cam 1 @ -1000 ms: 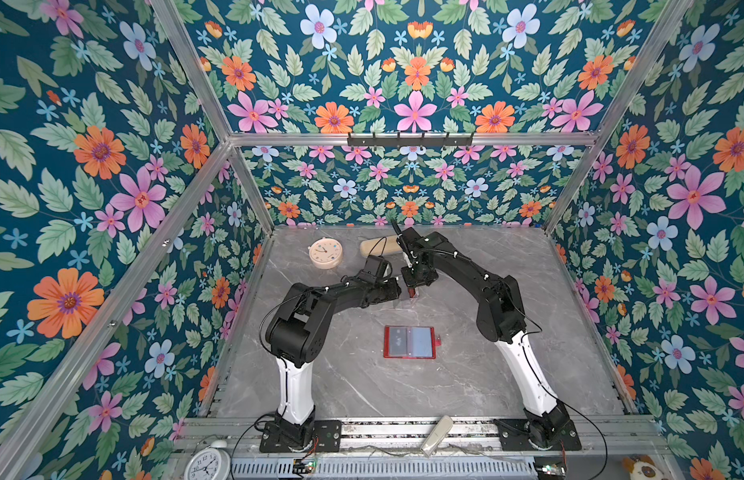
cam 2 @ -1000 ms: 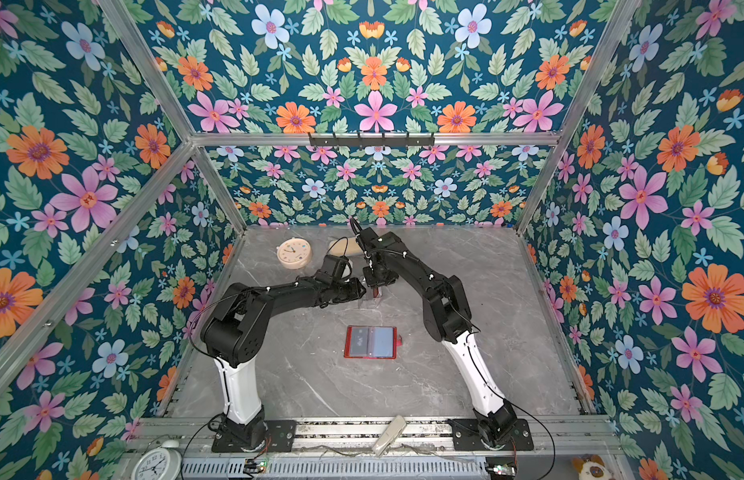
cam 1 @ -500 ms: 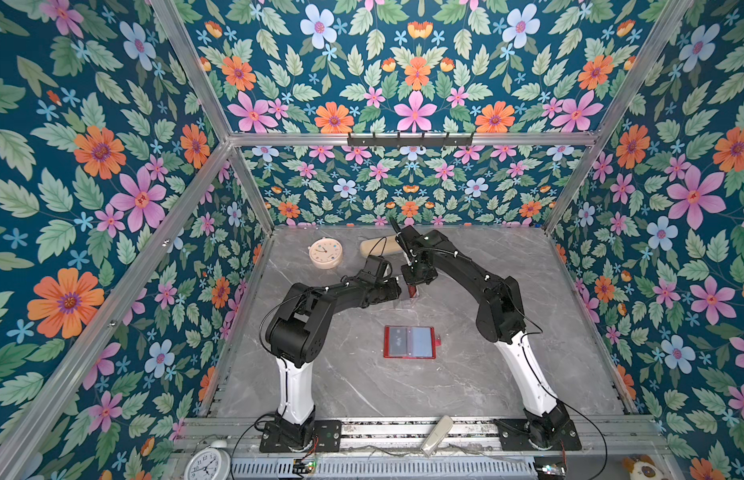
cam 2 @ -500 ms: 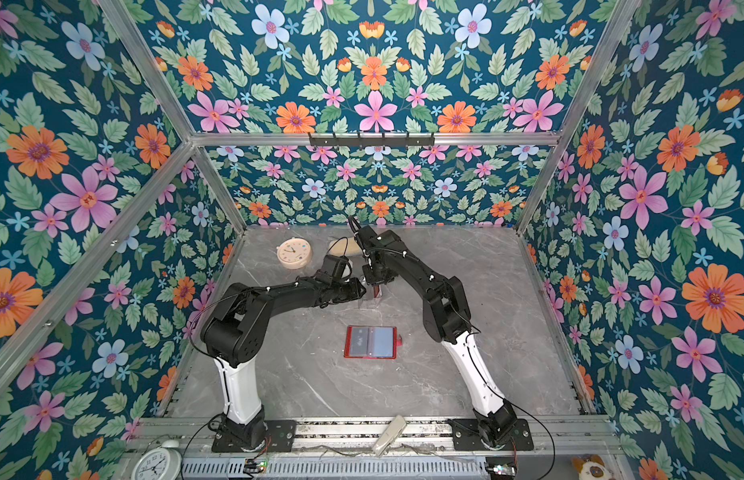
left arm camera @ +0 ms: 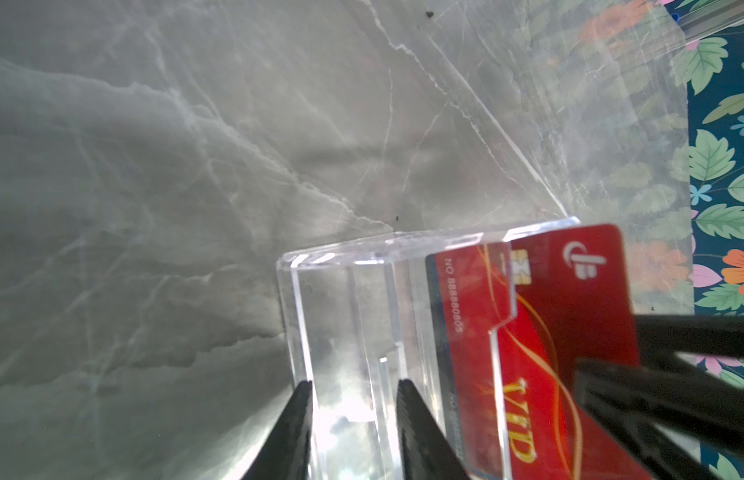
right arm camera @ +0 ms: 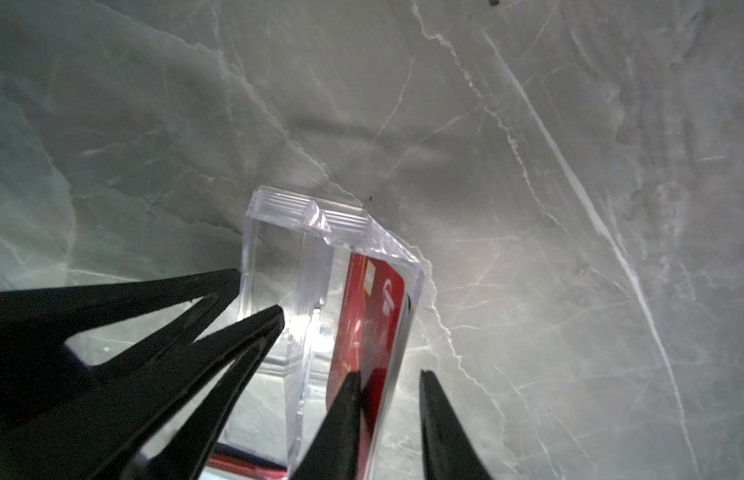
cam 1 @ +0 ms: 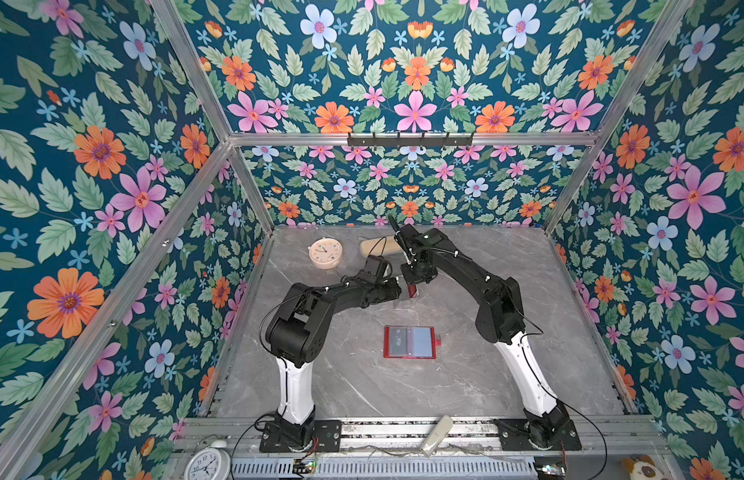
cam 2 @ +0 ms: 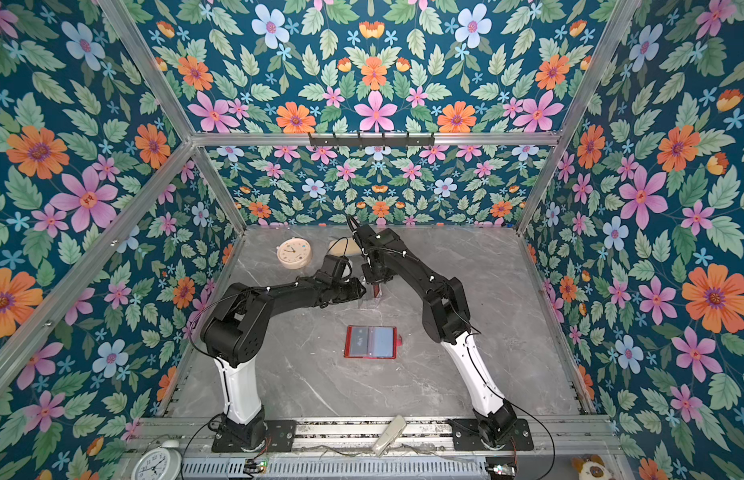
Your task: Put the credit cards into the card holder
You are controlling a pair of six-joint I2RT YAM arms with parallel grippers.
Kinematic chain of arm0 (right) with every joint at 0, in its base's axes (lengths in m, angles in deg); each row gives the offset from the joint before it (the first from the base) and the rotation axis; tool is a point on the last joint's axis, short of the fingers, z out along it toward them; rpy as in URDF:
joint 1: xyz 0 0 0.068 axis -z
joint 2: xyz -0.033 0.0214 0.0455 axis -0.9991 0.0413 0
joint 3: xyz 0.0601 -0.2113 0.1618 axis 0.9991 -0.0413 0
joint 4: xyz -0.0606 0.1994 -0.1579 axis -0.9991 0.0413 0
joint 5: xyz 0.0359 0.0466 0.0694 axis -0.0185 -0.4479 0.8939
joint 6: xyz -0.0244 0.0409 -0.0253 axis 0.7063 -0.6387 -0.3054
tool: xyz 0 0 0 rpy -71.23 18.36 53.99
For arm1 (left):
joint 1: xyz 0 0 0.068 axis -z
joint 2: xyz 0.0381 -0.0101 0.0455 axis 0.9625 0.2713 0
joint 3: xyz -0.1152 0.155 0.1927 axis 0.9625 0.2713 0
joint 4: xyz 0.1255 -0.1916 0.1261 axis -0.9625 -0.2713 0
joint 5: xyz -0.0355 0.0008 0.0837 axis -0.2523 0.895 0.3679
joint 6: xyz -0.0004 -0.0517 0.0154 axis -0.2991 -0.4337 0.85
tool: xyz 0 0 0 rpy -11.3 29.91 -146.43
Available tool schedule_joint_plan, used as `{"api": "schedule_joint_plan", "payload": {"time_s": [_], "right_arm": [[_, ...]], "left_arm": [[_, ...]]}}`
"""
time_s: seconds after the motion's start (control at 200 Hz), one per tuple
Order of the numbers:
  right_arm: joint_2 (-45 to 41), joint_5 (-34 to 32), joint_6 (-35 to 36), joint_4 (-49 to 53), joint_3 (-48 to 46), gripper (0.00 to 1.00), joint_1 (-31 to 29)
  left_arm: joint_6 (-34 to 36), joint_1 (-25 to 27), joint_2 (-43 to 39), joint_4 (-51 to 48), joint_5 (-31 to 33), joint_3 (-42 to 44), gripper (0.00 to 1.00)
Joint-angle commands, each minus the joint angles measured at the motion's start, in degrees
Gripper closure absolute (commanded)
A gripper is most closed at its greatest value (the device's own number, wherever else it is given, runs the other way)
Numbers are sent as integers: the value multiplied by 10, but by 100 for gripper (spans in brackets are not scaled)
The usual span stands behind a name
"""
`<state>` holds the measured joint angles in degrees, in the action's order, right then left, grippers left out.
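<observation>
Top views are showing the left gripper and right gripper meeting toward the rear of the table, with open marble lying to their right. Left wrist view: fingers are clamping the clear card holder; the red card is standing on a long edge behind its notched wall, long axis level, chip end pointing away. Right wrist view: jaws are straddling that card's upper edge, slightly apart, one finger touching; a firm grip cannot be told.
</observation>
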<state>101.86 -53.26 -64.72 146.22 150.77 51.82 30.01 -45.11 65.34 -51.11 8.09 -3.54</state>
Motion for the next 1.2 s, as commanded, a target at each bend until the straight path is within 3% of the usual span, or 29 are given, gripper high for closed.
{"api": "schedule_joint_plan", "payload": {"time_s": [0.0,0.38,0.715,1.195], "right_arm": [[-6,-19,6,22,3,73,-1],[16,18,-4,9,-5,73,-1],[-11,40,-12,-18,-27,56,-2],[10,8,-30,-24,-34,61,1]], "left_arm": [[5,-1,4,-27,30,1,65],[3,-1,3,-26,30,5,65],[3,-1,3,-26,28,5,65],[0,-1,5,-19,30,13,65]]}}
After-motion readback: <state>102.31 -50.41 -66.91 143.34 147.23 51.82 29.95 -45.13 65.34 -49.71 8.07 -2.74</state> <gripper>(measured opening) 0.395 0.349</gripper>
